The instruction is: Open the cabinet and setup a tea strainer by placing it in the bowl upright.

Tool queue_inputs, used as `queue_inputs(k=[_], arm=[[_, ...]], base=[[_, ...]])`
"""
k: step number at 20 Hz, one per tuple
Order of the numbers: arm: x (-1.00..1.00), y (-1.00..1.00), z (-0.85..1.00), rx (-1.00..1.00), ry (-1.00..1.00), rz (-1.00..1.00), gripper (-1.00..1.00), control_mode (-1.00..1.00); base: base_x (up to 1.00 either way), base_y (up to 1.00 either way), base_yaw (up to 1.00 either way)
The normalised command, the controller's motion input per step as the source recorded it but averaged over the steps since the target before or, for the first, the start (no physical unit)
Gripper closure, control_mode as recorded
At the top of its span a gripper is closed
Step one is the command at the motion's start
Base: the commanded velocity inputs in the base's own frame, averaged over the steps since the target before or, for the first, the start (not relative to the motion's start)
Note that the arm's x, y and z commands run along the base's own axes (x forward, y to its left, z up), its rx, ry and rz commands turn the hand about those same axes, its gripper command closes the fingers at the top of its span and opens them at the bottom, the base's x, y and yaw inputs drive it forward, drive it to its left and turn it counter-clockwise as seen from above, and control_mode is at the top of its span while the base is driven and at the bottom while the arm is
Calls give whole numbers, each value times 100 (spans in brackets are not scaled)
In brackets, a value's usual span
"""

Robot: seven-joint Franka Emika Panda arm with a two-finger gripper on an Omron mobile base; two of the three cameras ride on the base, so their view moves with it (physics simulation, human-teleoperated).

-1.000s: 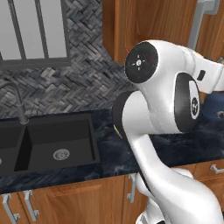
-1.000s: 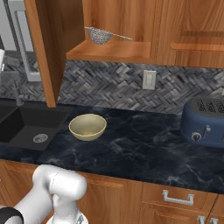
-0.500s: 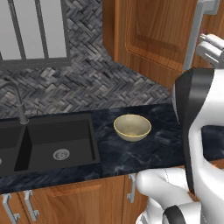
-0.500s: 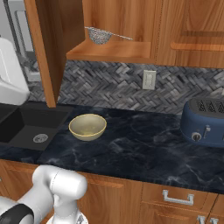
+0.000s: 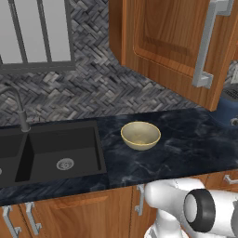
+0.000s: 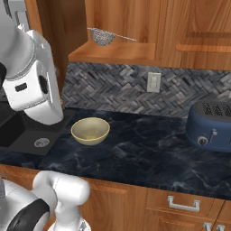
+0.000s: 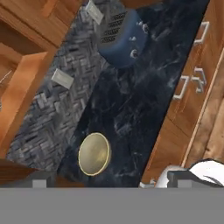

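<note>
We read the two-finger gripper [image 7: 107, 178] as fully spread and empty, its dark tips low in the hand view, looking down across the black marble counter [image 6: 149, 149]. The reddish-brown wall cabinet [image 6: 122, 27] is open, door [image 5: 172, 42] swung out. The small silver wire-mesh tea strainer [image 6: 103, 36] sits on its shelf, above the pale yellow round bowl [image 6: 90, 131]; we judge an upward reach comes next.
</note>
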Motion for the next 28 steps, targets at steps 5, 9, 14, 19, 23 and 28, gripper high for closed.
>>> queue_inputs(k=[5,9,14,19,23,28], arm=[[15,-69,-19,68,3,6,-100,-100],[20,6,-34,31,0,17,-100,-100],[29,8,-44,30,0,25,-100,-100],[17,-1,-60,38,-3,20,-100,-100],[15,24,-17,7,-5,6,-100,-100],[45,32,0,1,-1,2,-100,-100]], base=[[0,0,0],[0,0,0],[0,0,0],[0,0,0],[0,0,0],[0,0,0]])
